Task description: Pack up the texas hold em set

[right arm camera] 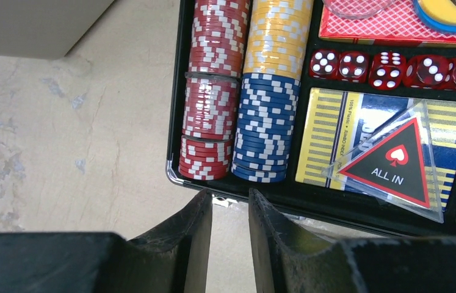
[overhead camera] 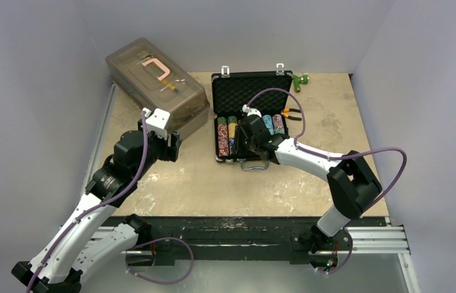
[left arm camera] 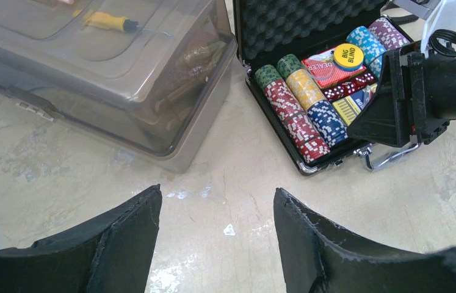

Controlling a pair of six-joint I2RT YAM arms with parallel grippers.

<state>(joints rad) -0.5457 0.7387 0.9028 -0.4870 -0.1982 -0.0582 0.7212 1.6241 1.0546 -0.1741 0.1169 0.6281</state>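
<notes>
The black briefcase [overhead camera: 251, 91] lies open mid-table, its foam lid [left arm camera: 298, 27] raised. Rows of poker chips [left arm camera: 292, 110] fill its left side, red [right arm camera: 210, 110], blue [right arm camera: 266, 134] and yellow [right arm camera: 277, 36]. Red dice [right arm camera: 390, 67], a yellow and blue card deck [right arm camera: 320, 140] and a clear "ALL IN" triangle [right arm camera: 396, 162] lie beside them. A "BIG BLIND" disc [left arm camera: 348, 55] rests on a red deck [left arm camera: 326, 70]. My right gripper [right arm camera: 230, 194] hovers at the case's front wall [right arm camera: 335, 207], jaws a narrow gap apart, holding nothing. My left gripper [left arm camera: 216, 192] hangs wide open over bare table, left of the case.
A large translucent grey-brown box [overhead camera: 155, 85] stands at the back left, close to my left arm. Orange-handled pliers [overhead camera: 292, 114] lie just right of the case, and a green object [overhead camera: 301, 79] sits behind it. The silver handle [left arm camera: 390, 157] sticks out at the front.
</notes>
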